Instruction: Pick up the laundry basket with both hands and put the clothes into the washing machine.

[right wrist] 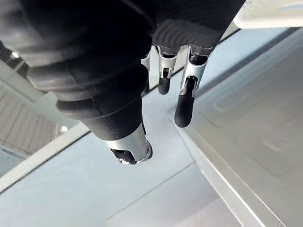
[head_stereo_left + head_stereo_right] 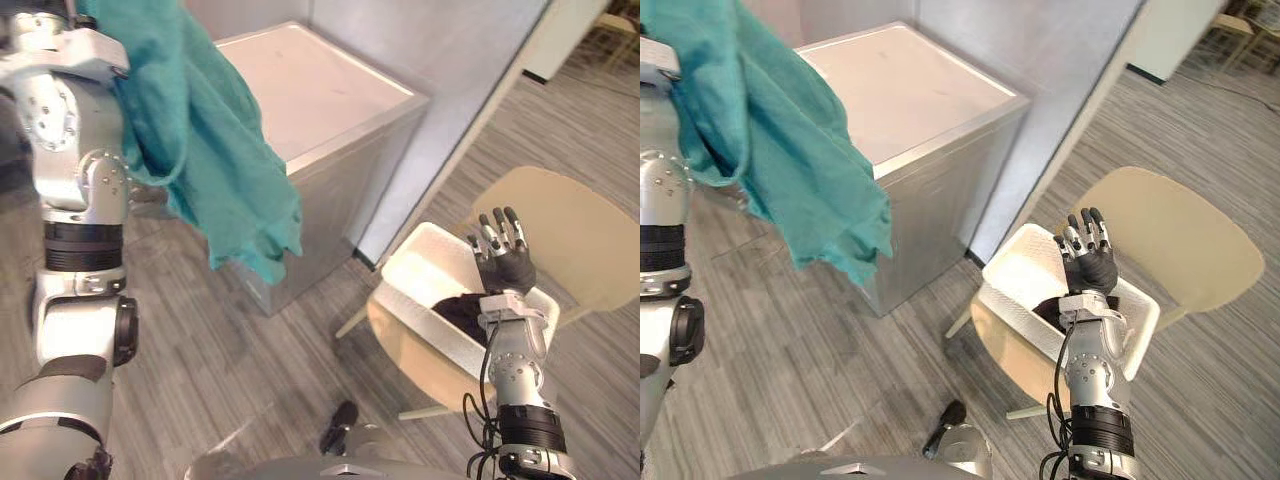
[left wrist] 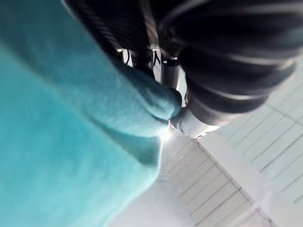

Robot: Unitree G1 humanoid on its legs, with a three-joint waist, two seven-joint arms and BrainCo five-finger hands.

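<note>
The left hand point(image 3: 199, 113) seems clamped on the teal garment point(image 2: 200, 150), lifted high by the washing machine's point(image 2: 320, 110) left edge so it hangs clear (top looks shut). The right hand point(image 2: 503, 262), fingers spread, hovers over the chair-borne basket point(image 2: 420, 265) holding dark clothes point(image 2: 462, 312).

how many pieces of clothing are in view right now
2. A teal cloth hangs from the left hand; a dark garment lies in the white basket on the chair, below the right hand. More may be hidden in the basket.
</note>
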